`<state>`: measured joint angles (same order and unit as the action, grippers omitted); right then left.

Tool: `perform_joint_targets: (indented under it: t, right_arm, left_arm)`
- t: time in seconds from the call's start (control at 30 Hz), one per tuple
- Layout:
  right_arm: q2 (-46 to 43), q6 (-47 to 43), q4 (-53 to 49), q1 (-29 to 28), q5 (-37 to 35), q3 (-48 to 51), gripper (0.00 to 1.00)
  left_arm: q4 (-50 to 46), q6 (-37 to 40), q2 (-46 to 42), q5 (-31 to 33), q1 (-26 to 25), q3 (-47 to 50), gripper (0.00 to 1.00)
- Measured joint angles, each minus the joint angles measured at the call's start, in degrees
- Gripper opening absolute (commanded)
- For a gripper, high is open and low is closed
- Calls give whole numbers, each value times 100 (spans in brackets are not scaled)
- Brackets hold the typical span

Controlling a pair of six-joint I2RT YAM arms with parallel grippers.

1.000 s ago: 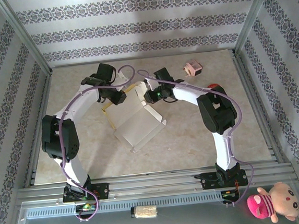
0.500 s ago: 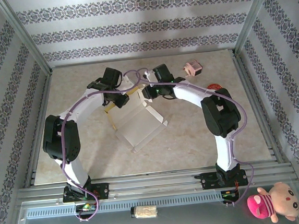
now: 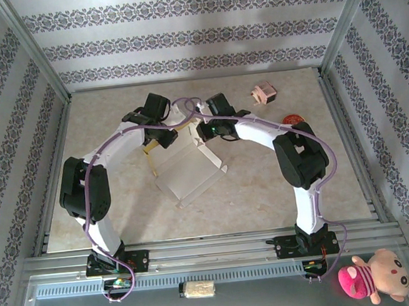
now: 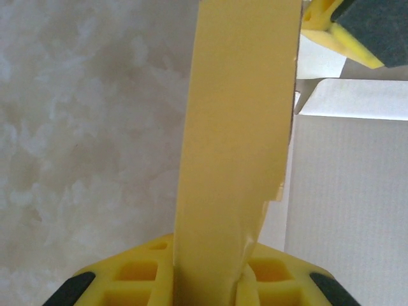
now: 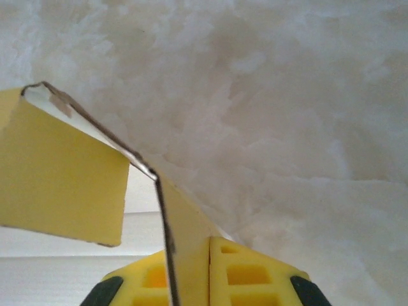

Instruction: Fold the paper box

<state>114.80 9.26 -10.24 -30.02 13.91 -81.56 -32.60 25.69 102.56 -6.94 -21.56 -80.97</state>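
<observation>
On the paper box [image 3: 192, 174], left gripper [image 4: 210, 261] is pinched shut on the far-left yellow flap [image 4: 236, 127], right gripper [image 5: 188, 264] clamped tight on the far-right flap [image 5: 186, 233].

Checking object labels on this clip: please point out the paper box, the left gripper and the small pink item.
paper box [image 3: 190, 174], top external view, on its white main panel.
left gripper [image 4: 210, 280], left wrist view, between its yellow fingers, where the flap is clamped.
small pink item [image 3: 264, 93], top external view, on its middle.
</observation>
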Motion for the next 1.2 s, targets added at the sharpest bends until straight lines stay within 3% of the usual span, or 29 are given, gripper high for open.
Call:
perform_joint_targets:
  t: [0.1, 0.23, 0.43, 0.67, 0.83, 1.03, 1.2]
  right_arm:
    - [-2, 199, 7, -70, -184, 11, 6]
    - [-7, 411, 13, -175, -560, 11, 5]
    - [-7, 608, 70, -240, -997, 66, 5]
    - [-7, 555, 24, -240, -1191, 79, 5]
    - [-15, 291, 28, -249, -1287, 79, 5]
    - [-33, 55, 17, -249, -1346, 79, 5]
    - [-33, -50, 17, -249, -1351, 79, 5]
  left_arm:
    - [96, 4, -4, 83, -15, 70, 18]
    - [243, 0, -52, 96, -20, 166, 34]
    - [553, -192, -382, -114, -35, 577, 47]
    - [789, -542, -1058, -295, -61, 920, 62]
    - [866, -846, -1464, -291, -61, 1016, 78]
    - [953, -1475, -2028, -184, -46, 1051, 77]
    - [1335, -2874, -3051, -26, -46, 1742, 37]
